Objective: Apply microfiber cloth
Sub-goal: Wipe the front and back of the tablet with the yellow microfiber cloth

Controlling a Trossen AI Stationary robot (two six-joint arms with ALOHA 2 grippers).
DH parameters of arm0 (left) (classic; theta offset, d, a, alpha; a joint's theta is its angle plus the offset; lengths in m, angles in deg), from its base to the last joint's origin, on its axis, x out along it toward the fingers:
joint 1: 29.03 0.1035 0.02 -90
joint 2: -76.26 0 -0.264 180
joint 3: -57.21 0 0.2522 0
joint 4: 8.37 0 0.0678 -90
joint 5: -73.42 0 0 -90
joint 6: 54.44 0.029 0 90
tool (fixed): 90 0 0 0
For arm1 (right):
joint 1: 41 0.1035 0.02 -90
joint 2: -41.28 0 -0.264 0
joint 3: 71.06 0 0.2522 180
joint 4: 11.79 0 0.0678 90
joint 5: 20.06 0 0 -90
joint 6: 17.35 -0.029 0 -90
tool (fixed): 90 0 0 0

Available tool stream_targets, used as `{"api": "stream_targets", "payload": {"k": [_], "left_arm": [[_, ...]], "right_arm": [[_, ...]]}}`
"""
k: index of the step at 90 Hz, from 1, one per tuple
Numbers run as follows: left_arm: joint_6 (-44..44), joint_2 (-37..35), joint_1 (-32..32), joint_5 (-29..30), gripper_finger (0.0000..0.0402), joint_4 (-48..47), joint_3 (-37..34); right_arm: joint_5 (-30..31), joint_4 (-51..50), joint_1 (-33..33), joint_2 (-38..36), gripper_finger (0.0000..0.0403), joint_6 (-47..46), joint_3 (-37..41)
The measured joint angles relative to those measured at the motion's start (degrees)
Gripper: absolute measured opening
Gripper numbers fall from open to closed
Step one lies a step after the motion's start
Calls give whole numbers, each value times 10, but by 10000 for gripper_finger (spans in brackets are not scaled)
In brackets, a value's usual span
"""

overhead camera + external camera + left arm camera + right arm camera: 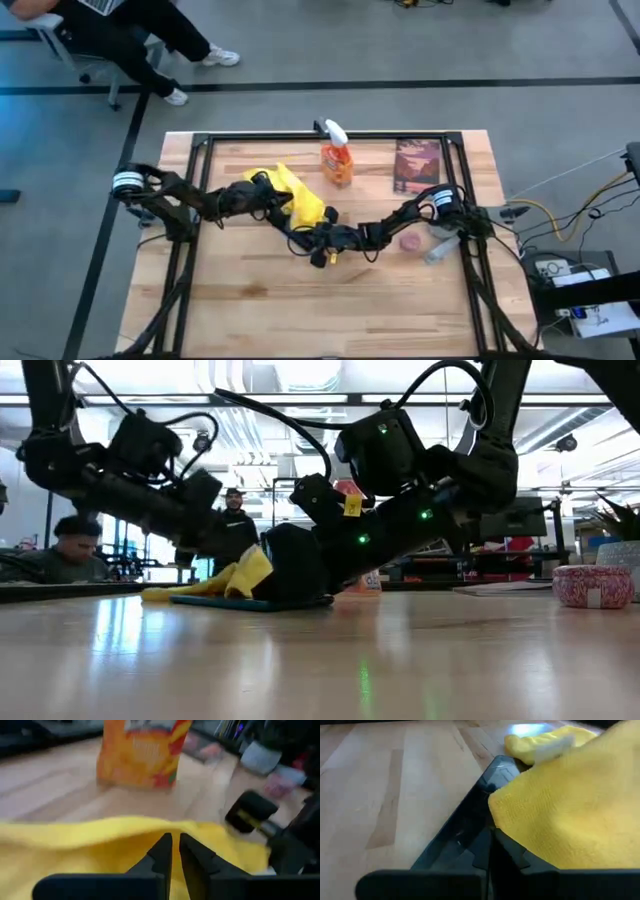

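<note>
The yellow microfiber cloth (pixel 300 200) lies bunched on a black tablet (pixel 465 830) that rests flat on the table's middle. In the low view the cloth (pixel 235 578) is heaped on the tablet (pixel 250 602). My left gripper (pixel 272 200) comes in from the left, its fingers together at the cloth (pixel 100 840). My right gripper (pixel 322 248) reaches in from the right, shut, and is down at the tablet's edge beside a cloth corner (pixel 520 795). The orange spray bottle (pixel 337 160) stands just behind them. My left gripper (pixel 175 845) pinches a raised fold of the cloth (pixel 175 827) between its two fingers, coming nearly level from the table's left. The rest of the cloth lies slack on the tablet. My right gripper (pixel 490 842) presses its shut fingertips down on the tablet near its edge (pixel 485 815), slanting down from the right. The cloth's corner lies against one finger (pixel 530 857).
A dark printed card (pixel 417 165) lies at the back right. A pink round tin (pixel 410 241) and a clear item (pixel 440 248) sit near the right arm. Bare wood stretches along the near edge. A person sits beyond the table's far left corner.
</note>
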Motion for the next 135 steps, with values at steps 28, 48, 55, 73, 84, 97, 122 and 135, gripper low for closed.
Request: {"api": "stream_targets", "payload": {"k": [28,48,55,73,84,97,122,135], "left_arm": [[7,132,-6,48,20,-33,79],[27,225,-67,31,20,-20,158],[33,225,-86,29,20,-27,171],[40,199,-117,22,20,-34,172],[60,206,-121,25,20,-31,172],[91,220,-101,69,20,-16,173],[106,218,3,97,20,-3,166],[107,213,51,100,20,4,137]], "right_arm": [[1,4,0,0,0,0,1],[-12,6,2,0,0,0,1],[-11,6,2,0,0,0,1],[-9,6,2,0,0,3,1],[-7,7,2,0,0,3,0],[10,6,0,0,0,2,0],[16,6,-4,0,0,3,0],[10,-1,-4,0,0,3,0]]}}
